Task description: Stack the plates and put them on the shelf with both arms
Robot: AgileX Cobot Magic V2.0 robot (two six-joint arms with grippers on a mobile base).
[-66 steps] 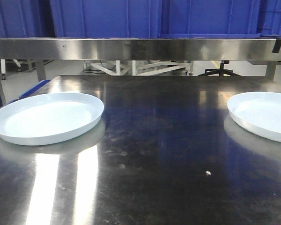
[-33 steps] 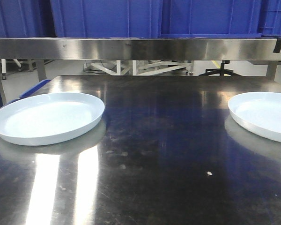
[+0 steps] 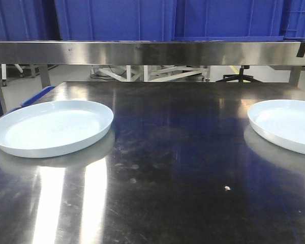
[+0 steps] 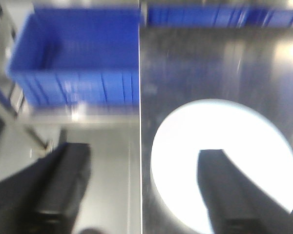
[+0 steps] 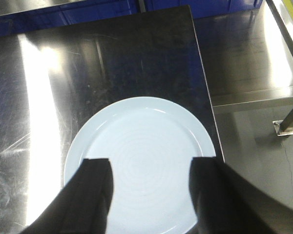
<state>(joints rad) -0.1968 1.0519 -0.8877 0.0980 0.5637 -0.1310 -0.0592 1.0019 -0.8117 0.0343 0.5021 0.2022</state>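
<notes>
Left plate (image 3: 51, 127): lies flat by the left edge of the table (image 3: 183, 168), well apart from its twin.
Left gripper (image 4: 144, 195): spread wide and holding nothing. One finger hangs out past the table edge, the other over the plate. My wrist view is blurred, so I can't judge its height above the rim.
Left risk: the rim is low and glossy. If I close too shallow, I expect the plate to slip or get nudged off that edge.
Table: slick steel, so a pushed plate will likely slide rather than stop.
Right plate (image 5: 141, 141): flat, close to the right edge.
Right gripper (image 5: 151, 195): fingers parted above the plate's near side, nothing pinched.
Right risk: a descent too far inboard would press on the plate's floor and miss the rim.
Shelf (image 3: 152, 53): steel, over the table's back, loaded with blue crates (image 3: 117, 20). If my arms lift unevenly, the plates, once stacked, could tilt.
</notes>
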